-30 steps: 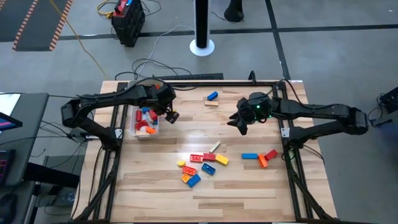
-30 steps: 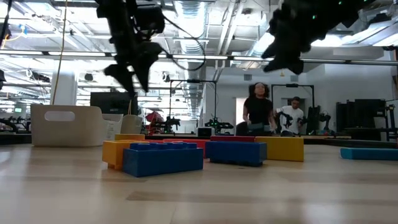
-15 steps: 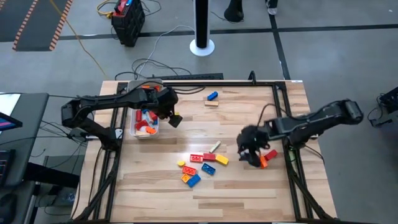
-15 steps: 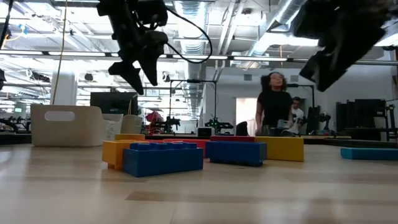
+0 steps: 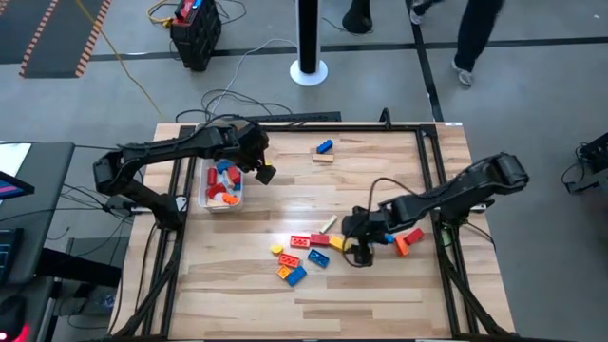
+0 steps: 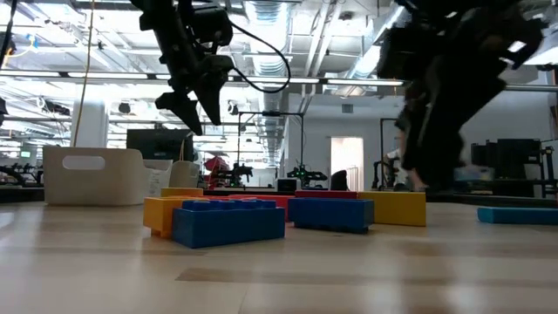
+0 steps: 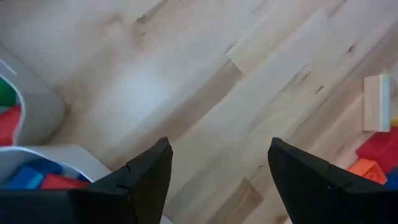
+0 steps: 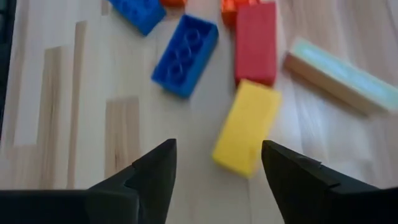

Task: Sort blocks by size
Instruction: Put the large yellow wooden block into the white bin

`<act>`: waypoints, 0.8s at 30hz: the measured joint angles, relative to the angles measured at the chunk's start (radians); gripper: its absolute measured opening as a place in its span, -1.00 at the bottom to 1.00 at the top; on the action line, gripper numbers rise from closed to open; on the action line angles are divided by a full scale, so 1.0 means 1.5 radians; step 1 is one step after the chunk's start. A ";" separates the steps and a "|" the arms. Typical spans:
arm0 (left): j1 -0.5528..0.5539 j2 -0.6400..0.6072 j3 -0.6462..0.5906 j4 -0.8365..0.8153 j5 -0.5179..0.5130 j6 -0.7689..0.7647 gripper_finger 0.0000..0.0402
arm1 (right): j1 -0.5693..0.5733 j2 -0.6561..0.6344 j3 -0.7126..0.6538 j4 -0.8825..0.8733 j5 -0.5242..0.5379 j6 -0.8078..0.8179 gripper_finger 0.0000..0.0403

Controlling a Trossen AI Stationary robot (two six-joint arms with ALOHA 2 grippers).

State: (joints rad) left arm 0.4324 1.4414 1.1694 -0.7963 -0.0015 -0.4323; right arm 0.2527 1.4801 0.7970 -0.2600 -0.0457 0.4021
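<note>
Loose blocks lie flat on the wooden table in the near middle: two red ones (image 5: pixel 310 241), a yellow one, a small round yellow one, blue ones (image 5: pixel 318 257) and orange ones (image 5: pixel 289 260). A pale tan bar (image 5: pixel 328 224) lies just beyond them. My right gripper (image 5: pixel 359 249) is open just right of the yellow block (image 8: pixel 247 127), touching nothing. My left gripper (image 5: pixel 264 173) is open and empty above the table. It is beside the right end of a white tray (image 5: pixel 207 198) that holds red, blue and orange blocks.
A blue bar (image 5: pixel 383 237), a red block (image 5: pixel 413 236) and an orange block (image 5: pixel 401 246) lie at the right. A blue block (image 5: pixel 325 146) and a tan one (image 5: pixel 324 158) lie at the far middle. A person walks beyond the table's far right corner.
My right gripper has gone from the table's far right middle toward the near edge and down. It then went a little left, up to the yellow block. The blocks have not moved.
</note>
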 joint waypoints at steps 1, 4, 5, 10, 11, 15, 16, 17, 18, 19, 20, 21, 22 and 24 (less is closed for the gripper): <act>0.004 0.000 0.000 0.000 0.003 0.012 0.27 | 0.000 0.018 0.016 0.002 0.005 0.000 0.31; 0.018 -0.001 0.000 -0.002 0.036 0.051 0.27 | 0.000 0.069 0.060 -0.008 0.030 0.007 0.31; 0.022 -0.004 0.000 -0.004 0.046 0.064 0.27 | 0.000 0.083 0.075 -0.017 0.041 0.012 0.31; 0.034 -0.037 0.000 -0.010 0.056 0.132 0.27 | 0.001 0.148 0.126 -0.057 0.077 0.064 0.32; 0.036 -0.045 0.000 -0.009 0.056 0.144 0.27 | 0.003 0.161 0.133 -0.054 0.078 0.074 0.32; 0.046 -0.074 0.017 -0.015 0.055 0.189 0.27 | 0.012 0.206 0.141 -0.055 0.078 0.113 0.32; 0.048 -0.080 0.025 -0.015 0.055 0.204 0.27 | 0.014 0.215 0.141 -0.058 0.080 0.122 0.32; 0.048 -0.088 0.034 -0.016 0.055 0.220 0.27 | 0.016 0.220 0.141 -0.057 0.083 0.133 0.32; 0.048 -0.094 0.043 -0.014 0.054 0.234 0.27 | 0.016 0.223 0.142 -0.056 0.082 0.139 0.32; 0.048 -0.100 0.049 -0.013 0.055 0.248 0.27 | 0.018 0.225 0.142 -0.056 0.084 0.144 0.32; 0.048 -0.105 0.056 -0.014 0.055 0.262 0.27 | 0.019 0.225 0.143 -0.057 0.085 0.145 0.31; 0.048 -0.108 0.062 -0.015 0.055 0.277 0.27 | 0.020 0.225 0.143 -0.059 0.086 0.146 0.31; 0.047 -0.112 0.068 -0.014 0.055 0.290 0.27 | 0.022 0.225 0.143 -0.061 0.091 0.145 0.29; 0.047 -0.116 0.075 -0.014 0.055 0.311 0.27 | 0.022 0.221 0.143 -0.070 0.094 0.137 0.20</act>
State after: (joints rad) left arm 0.5033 1.2668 1.2817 -0.8168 0.0811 0.0335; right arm 0.2852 1.8111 1.0108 -0.3651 0.0948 0.6074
